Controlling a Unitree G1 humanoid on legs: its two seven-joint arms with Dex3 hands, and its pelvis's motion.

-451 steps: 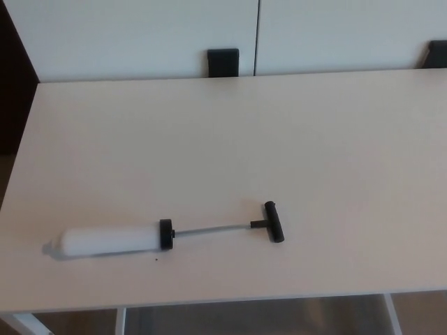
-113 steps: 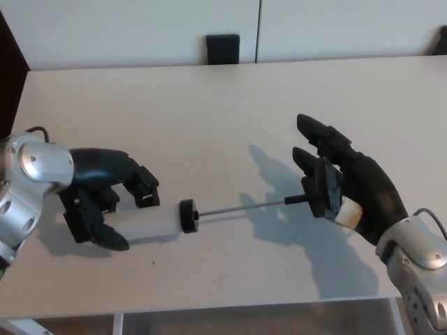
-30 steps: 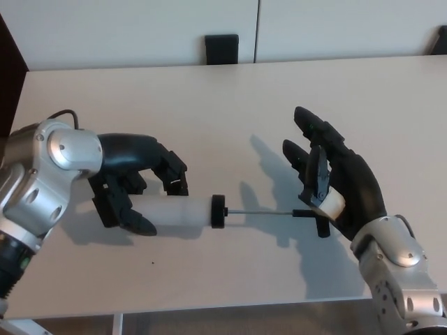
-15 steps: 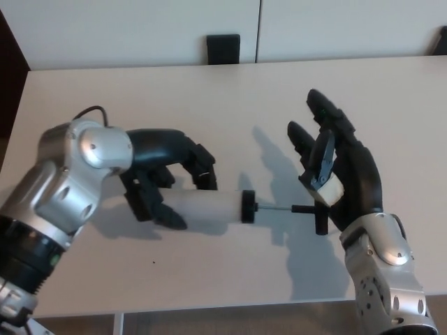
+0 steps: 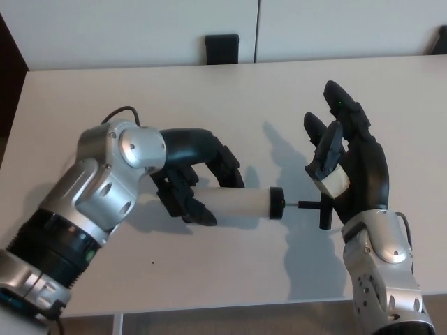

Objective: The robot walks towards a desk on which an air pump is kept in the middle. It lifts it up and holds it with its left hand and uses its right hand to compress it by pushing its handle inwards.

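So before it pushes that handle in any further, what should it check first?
1. Left robot hand wrapped around the pump's white barrel: ok.
2. Pump lifted off the desk: ok, its shadow lies apart below it.
3. Right robot hand against the black T-handle: ok; its fingers are spread, not closed round it.
4. Rod in line with the barrel: ok.
5. Rod left to push: ok, a short stretch shows.
6. Grip firmness: cannot tell.

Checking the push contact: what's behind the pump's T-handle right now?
The right hand sits behind the T-handle, palm against it, fingers spread. The handle's top is covered by the thumb; the left hand grips the white barrel.
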